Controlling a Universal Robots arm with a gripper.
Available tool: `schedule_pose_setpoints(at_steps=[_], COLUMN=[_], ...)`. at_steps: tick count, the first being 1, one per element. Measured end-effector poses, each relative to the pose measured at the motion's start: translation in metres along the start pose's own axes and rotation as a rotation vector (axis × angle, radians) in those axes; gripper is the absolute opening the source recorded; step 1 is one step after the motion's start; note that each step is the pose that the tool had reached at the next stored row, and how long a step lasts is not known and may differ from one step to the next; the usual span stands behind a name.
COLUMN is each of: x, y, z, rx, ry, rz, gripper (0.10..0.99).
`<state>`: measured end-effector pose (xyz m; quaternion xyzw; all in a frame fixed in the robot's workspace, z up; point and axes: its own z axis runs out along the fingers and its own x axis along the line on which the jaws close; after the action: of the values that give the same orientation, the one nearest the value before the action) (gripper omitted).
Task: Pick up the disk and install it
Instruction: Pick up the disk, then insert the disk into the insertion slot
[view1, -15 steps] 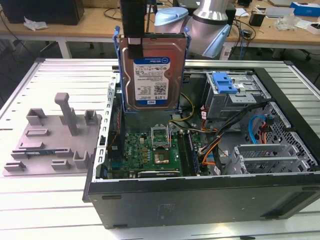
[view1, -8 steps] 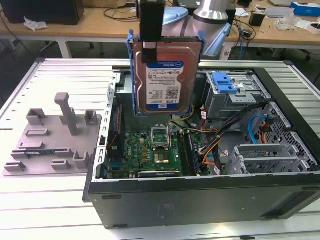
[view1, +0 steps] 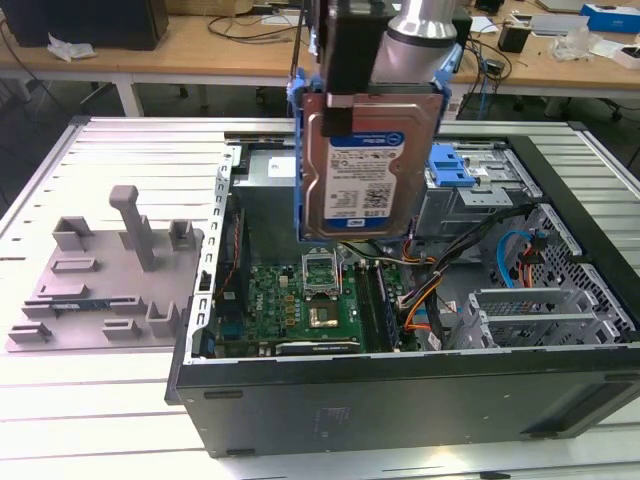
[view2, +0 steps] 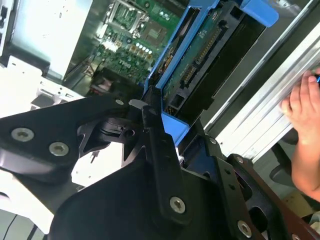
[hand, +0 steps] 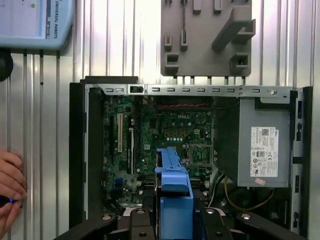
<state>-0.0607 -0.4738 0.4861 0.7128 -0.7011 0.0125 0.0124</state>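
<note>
We see the gripper with its fingers pinched on the upper end of the disk. The disk hangs on edge above the open computer case, its long axis running straight down from the fingers and its label facing the exterior view. It hovers over the motherboard, clear of it. The drive cage sits just to the exterior view's right. A person's hand is beside the case.
</note>
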Motion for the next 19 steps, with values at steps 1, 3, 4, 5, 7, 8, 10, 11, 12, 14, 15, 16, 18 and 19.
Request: schedule_pose_setpoints(at_steps=[1, 3, 4, 5, 7, 8, 10, 11, 12, 14, 15, 16, 18, 19], x=[0.0012, 0.0040, 0.0054, 0.0064, 0.0097, 0.0104, 0.0105, 0.0106, 0.0106, 0.0110, 0.0111, 0.0111, 0.0112, 0.0112], y=[-0.0029, -0.0096, -0.0129, -0.0152, -0.0231, -0.0244, -0.0245, -0.0245, -0.0245, -0.0245, -0.0245, -0.0245, -0.0245, -0.0245], z=[0.0001, 0.0003, 0.0004, 0.0005, 0.0007, 0.0007, 0.0007, 0.0007, 0.0007, 0.0007, 0.0007, 0.0007, 0.0007, 0.0007], rx=[0.000, 0.000, 0.000, 0.000, 0.000, 0.000, 0.000, 0.000, 0.000, 0.000, 0.000, 0.000, 0.000, 0.000], ry=[0.0000, 0.0000, -0.0001, -0.0001, 0.0000, 0.0000, -0.0001, 0.0000, 0.0000, 0.0000, 0.0000, 0.0000, 0.0000, 0.0000], rz=[0.000, 0.000, 0.000, 0.000, 0.000, 0.000, 0.000, 0.000, 0.000, 0.001, 0.001, 0.001, 0.001, 0.001], gripper=[0.365, 0.365, 0.365, 0.365, 0.365, 0.365, 0.365, 0.365, 0.365, 0.365, 0.365, 0.365, 0.365, 0.365])
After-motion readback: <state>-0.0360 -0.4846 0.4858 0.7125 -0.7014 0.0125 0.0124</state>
